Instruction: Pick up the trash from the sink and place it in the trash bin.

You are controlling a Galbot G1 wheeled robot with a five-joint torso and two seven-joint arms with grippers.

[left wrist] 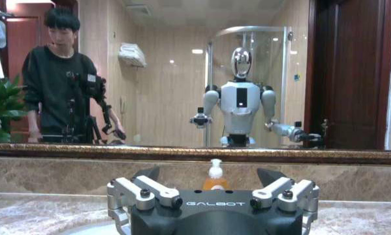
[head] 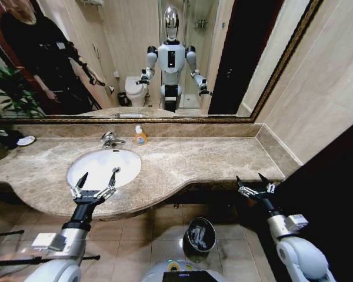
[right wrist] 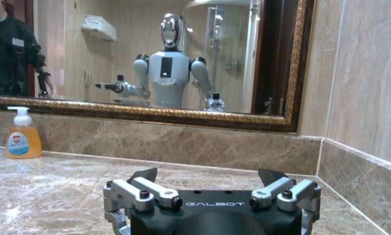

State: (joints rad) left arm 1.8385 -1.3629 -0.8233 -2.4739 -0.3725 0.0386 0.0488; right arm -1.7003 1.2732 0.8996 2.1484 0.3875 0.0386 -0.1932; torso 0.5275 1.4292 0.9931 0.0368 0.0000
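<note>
Left end effector (head: 97,178) spread wide over sink (head: 104,167) front rim; right end effector (head: 252,183) open, off counter's end.

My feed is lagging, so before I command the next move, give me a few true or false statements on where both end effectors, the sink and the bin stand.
1. The left end effector hangs open over the near rim of the sink. True.
2. The right end effector is shut on a white packet. False: it is open and holds nothing, off the right end of the countertop.
3. The trash bin stands on the countertop beside the faucet. False: it is on the floor, below the counter's front edge.
4. An orange soap bottle stands behind the sink by the mirror. True.
5. The left end effector holds trash. False: its fingers are empty.
</note>
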